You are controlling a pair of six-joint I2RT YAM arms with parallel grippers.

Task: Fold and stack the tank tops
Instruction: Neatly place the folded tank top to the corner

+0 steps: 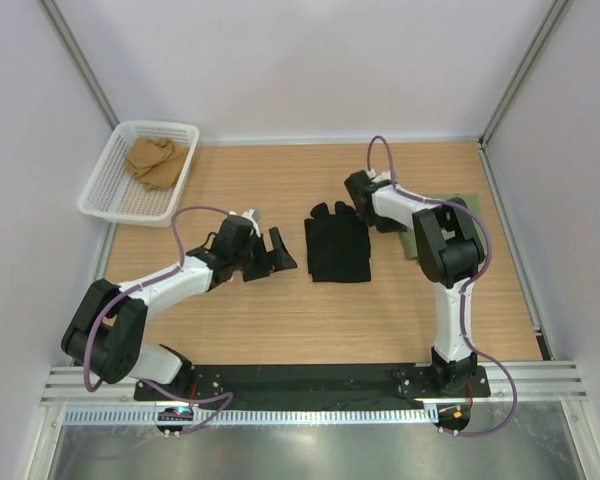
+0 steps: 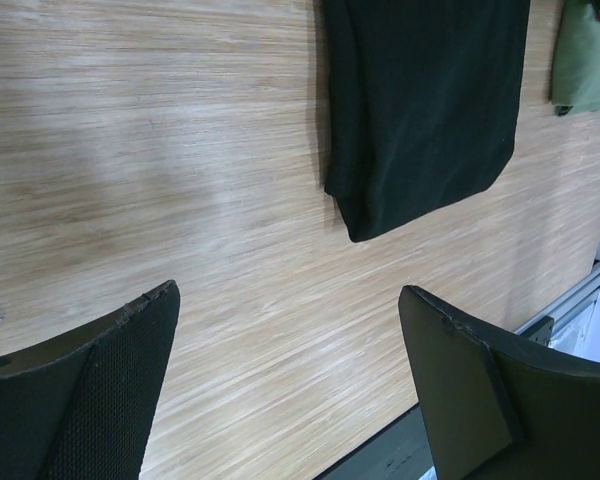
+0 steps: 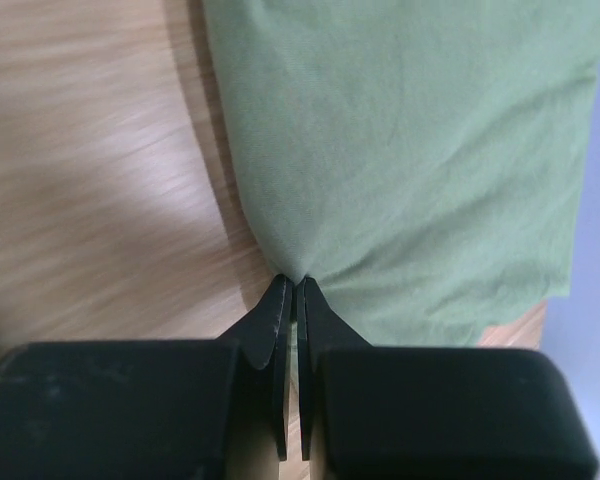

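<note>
While the black top (image 2: 430, 100) lay on the table (image 2: 130, 150), the green top (image 3: 410, 150) was pinched at its edge by the right gripper (image 3: 293, 285), left gripper (image 2: 288, 293) held wide open.

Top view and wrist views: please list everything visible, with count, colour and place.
black tank top: one, black, folded, centre
green tank top: one, olive green, right side, partly hidden
basket: one, white, far left corner
cloth: one, tan, crumpled inside the basket
table: one, light wood, under everything
left arm: one, white and black, jaws open, beside the black tank top
right arm: one, white and black, jaws shut on the green tank top's edge
</note>
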